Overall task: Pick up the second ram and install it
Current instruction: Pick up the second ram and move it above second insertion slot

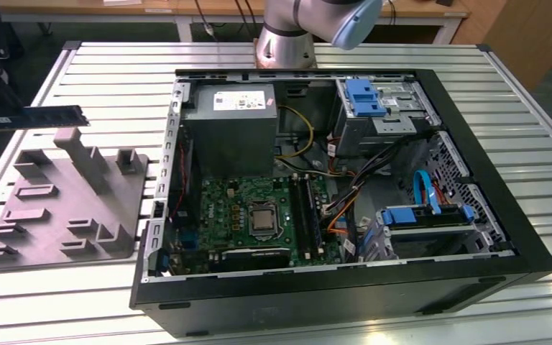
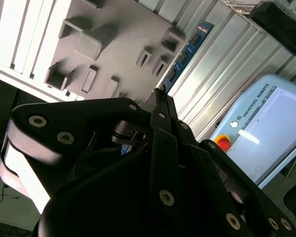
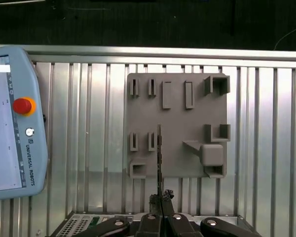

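Observation:
The second ram (image 2: pixel 186 49) is a slim blue-green stick with black chips, and my gripper (image 2: pixel 160 96) is shut on it near its middle. In the first wrist view the ram (image 3: pixel 159 155) shows edge-on, reaching out from the gripper (image 3: pixel 161 198) over the grey holder plate (image 3: pixel 177 113). In the exterior view the ram (image 1: pixel 51 116) hangs level above the far corner of the holder plate (image 1: pixel 65 198), at that view's left, well away from the open computer case (image 1: pixel 353 291). The green motherboard (image 1: pixel 242 208) with its long black slot strips (image 1: pixel 305 208) lies inside the case.
The case holds a grey power supply (image 1: pixel 233 126), blue drive brackets (image 1: pixel 364 97) and loose cables (image 1: pixel 353 194). A teach pendant (image 3: pixel 10 123) lies on the slatted metal table (image 1: pixel 545 144) beside the holder plate. The arm's base (image 1: pixel 286 43) stands behind the case.

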Action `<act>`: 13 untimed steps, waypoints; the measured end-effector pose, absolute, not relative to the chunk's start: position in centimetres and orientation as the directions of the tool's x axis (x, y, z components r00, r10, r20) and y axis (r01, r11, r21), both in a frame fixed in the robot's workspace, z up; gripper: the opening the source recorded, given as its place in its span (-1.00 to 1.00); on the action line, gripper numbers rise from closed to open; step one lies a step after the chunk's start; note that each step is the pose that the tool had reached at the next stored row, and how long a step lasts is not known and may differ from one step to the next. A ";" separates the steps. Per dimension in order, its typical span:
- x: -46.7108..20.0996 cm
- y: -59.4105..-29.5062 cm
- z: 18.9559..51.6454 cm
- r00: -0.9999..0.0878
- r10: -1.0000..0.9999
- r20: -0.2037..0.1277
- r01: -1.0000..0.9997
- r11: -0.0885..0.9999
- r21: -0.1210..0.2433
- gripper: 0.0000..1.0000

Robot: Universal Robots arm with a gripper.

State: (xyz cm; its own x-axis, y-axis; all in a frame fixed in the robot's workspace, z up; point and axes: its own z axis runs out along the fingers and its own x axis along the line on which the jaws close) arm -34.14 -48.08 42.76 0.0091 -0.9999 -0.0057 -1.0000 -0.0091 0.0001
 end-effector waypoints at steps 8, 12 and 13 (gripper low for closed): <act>-31.9 -48.1 42.8 0.009 -1.000 -0.006 -1.000 -0.009 0.000 -0.77; -30.8 -48.1 42.8 0.009 -1.000 -0.006 -1.000 -0.009 0.000 -0.77; -30.5 -48.1 42.8 0.009 -1.000 -0.006 -1.000 -0.009 0.000 -0.77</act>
